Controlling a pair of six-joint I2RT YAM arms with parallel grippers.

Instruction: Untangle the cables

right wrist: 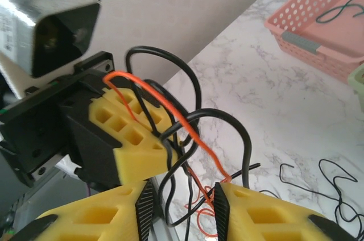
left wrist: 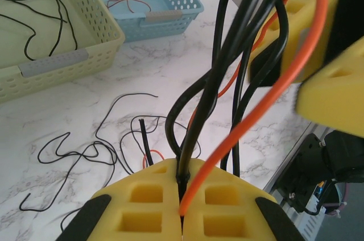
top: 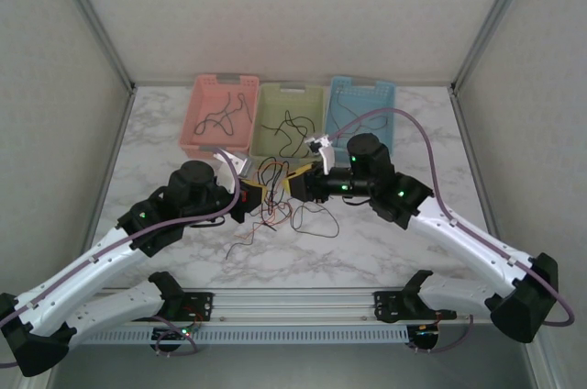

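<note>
cables (top: 275, 194): black and orange tangle, lifted over the surface (top: 385, 242), strung left-right between my tools, tails trailing nearward. left tool (left wrist: 182, 218): clamped on the bundle. right tool (right wrist: 185, 210): narrow gap, strands passing through. baskets (top: 191, 118): a few singles sorted; i judge the main knot is left.

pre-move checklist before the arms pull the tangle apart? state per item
1. Left gripper clamped on cables: ok, shut on black and orange strands.
2. Right gripper clamped: not ok, jaws apart, strands run loose between them.
3. Strands separated between the grippers: not ok, black and orange cross and loop.
4. Loose black strands under the bundle free of it: cannot tell.
5. Pink basket, green basket, blue basket in place at the far side: ok, each holds cable.
</note>
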